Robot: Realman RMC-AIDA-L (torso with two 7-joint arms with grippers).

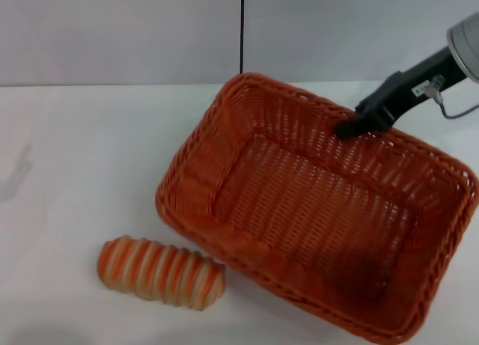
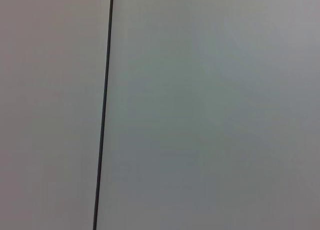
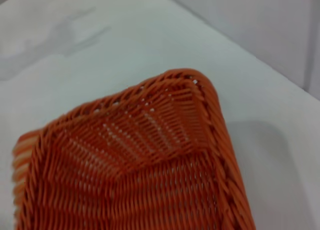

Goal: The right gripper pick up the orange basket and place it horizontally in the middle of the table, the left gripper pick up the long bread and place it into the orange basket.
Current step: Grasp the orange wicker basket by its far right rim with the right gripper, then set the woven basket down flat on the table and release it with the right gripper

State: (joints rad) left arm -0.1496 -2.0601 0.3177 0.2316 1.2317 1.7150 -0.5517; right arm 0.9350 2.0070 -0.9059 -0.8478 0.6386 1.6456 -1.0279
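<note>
R gripper (image 1: 350,128) at basket (image 1: 314,218) far rim, grip unclear; bread (image 1: 161,272) at 8 o'clock on table (image 1: 67,180).

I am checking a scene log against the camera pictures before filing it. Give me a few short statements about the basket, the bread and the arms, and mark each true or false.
1. The long bread lies inside the orange basket. False: it lies on the table, outside the basket near its left corner.
2. The right tool is at the basket's far rim. True.
3. The basket sits square to the table edge. False: it is turned at an angle.
4. The basket is empty. True.
5. The left tool is holding the bread. False: the left tool shows in no view, and nothing touches the bread.
</note>
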